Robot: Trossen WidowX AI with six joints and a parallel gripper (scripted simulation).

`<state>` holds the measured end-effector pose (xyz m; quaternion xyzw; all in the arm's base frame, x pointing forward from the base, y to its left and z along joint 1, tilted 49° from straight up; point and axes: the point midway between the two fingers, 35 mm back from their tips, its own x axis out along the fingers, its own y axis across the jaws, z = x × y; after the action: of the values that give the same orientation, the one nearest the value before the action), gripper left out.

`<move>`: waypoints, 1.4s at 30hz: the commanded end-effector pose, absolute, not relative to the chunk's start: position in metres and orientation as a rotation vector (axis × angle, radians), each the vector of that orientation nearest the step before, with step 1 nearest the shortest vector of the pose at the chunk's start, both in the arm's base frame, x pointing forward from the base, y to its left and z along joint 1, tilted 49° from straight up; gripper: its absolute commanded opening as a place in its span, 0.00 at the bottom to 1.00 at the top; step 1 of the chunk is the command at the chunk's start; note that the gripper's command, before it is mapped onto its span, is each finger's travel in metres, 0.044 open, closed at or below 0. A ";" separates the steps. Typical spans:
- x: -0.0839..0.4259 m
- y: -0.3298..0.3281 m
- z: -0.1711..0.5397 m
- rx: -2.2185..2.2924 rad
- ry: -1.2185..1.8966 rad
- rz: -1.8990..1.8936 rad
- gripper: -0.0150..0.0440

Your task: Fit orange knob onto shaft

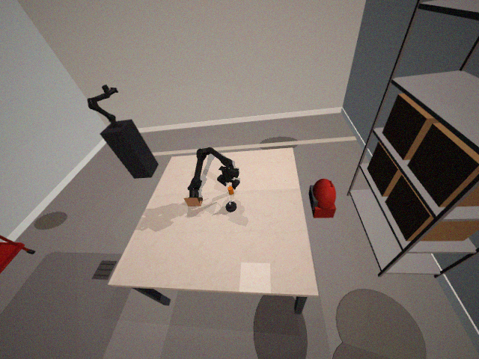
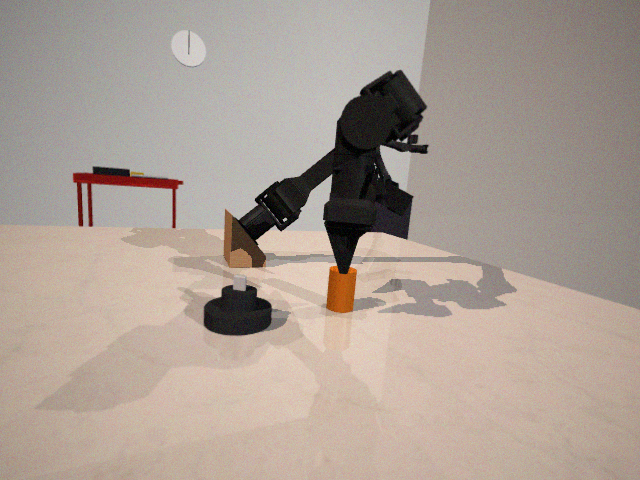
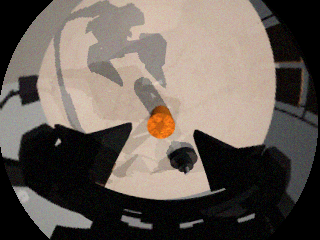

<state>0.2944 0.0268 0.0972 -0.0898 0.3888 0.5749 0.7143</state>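
Observation:
The orange knob (image 1: 230, 190) (image 2: 341, 291) (image 3: 161, 125) stands upright on the table, its hole hidden underneath. The black round pedestal (image 1: 230, 206) (image 2: 237, 316) (image 3: 182, 157) stands a short way from it, to its left in the exterior view. Its silver shaft (image 2: 239, 283) (image 3: 186, 170) points up with nothing on it; which way its flat side faces is hard to tell. My gripper (image 1: 228, 183) (image 2: 343, 270) (image 3: 163, 130) is open and empty, pointing down. Its fingertips are at about the height of the knob's top or just above, one to each side in the wrist view.
The arm's base sits on a wooden block (image 1: 193, 201) (image 2: 239, 257) on the table (image 1: 185, 255) (image 2: 439, 382). A pale square (image 1: 255, 276) lies near the table's edge in the top view. Shelves and a red object (image 1: 324, 197) stand off the table.

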 end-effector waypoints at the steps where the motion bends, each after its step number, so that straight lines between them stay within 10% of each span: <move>1: 0.293 0.034 0.092 -0.190 0.866 1.277 1.00; 33: 0.293 0.072 0.061 -0.186 0.862 1.280 1.00; 42: 0.293 0.072 0.061 -0.186 0.862 1.280 0.60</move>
<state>0.2943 0.0700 0.0617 -0.0879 0.3878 0.5769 0.7135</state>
